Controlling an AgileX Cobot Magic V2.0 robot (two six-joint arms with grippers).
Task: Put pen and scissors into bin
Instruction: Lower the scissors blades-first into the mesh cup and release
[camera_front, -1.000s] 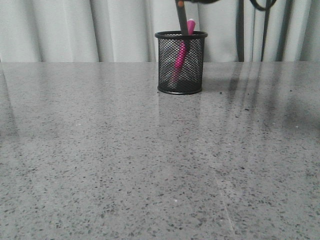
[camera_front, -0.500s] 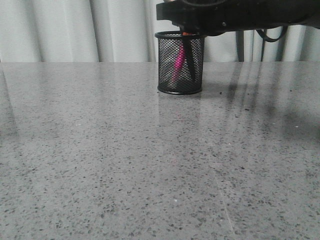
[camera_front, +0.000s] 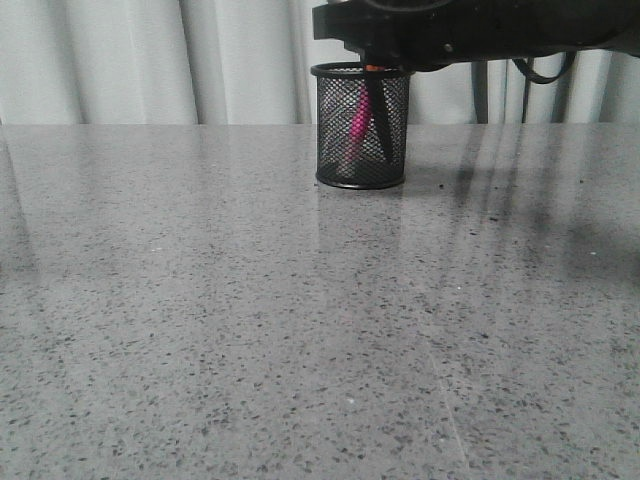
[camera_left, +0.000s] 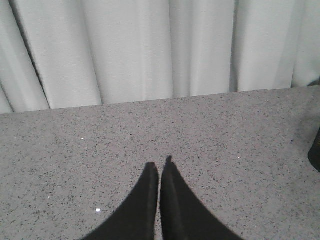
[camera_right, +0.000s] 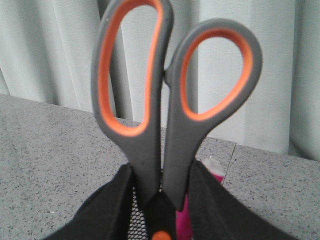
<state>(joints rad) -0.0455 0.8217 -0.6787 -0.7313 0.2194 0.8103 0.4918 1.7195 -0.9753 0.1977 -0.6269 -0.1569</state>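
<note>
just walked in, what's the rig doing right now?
The right gripper holds the scissors blades-down inside the black mesh bin, handles sticking up above the rim. The pink pen already leans inside the bin. The left gripper is shut and empty, off to the side over the grey table.

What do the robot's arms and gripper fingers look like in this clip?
Both grippers have matte black, tapered fingers: the left gripper shows two slim pointed ones, the right gripper two broader ones. In the front view the right arm is a black housing with a looping black cable. No markings visible.
</note>
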